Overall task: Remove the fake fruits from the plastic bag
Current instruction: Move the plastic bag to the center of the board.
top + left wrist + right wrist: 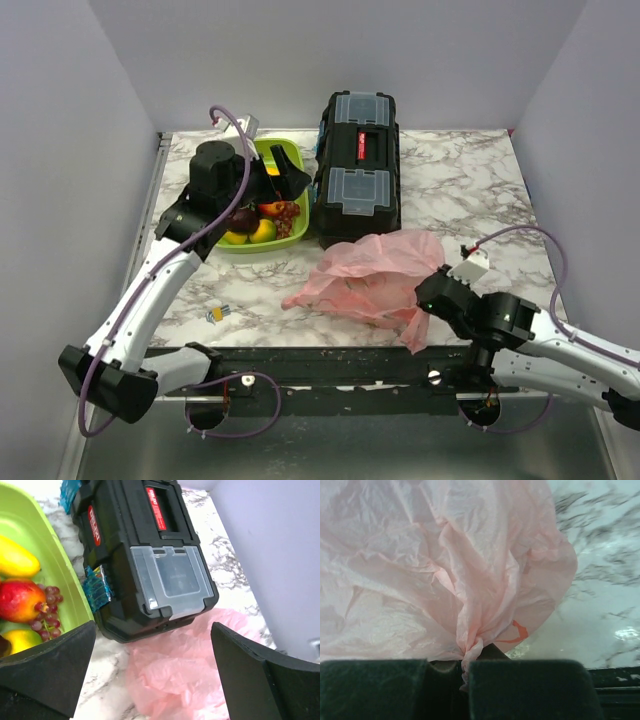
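Bag: the thin, translucent pink plastic bag (370, 272) lies crumpled and spread on the white-and-grey marbled table (460, 190), its far edge against the near end of the toolbox.
Bag contents: nothing can be made out through the film in any view.
Bag hold: the right gripper (462, 680) is fully closed on a twisted, gathered fold at the bag's right edge; the pink film fans out from between the two dark pads (530, 687).
Right arm: low over the near right part of the table, wrist pointing toward the bag.
Fruit location: the small glossy fake fruits (262, 218) lie together inside the tray, outside the bag.
Fruit detail: the left wrist view shows a red-yellow apple (20, 600) touching a dark red grape bunch (47, 612), a yellow fruit (15, 557) beyond them and a yellow-green fruit (17, 640) at the near side.
Tray: a lime-green plastic tray (290, 150) stands on the far left of the table, just beside the toolbox.
Left gripper: the left gripper (153, 626) hangs above the tray's right side with fingers spread wide, holding nothing.
Toolbox: a black plastic toolbox (358, 165) with clear lid compartments, a red label and blue side latches stands at the far centre, right of the tray and behind the bag.
Loose item: a small orange-and-grey object (216, 314) lies on the near left of the table, too small to identify.
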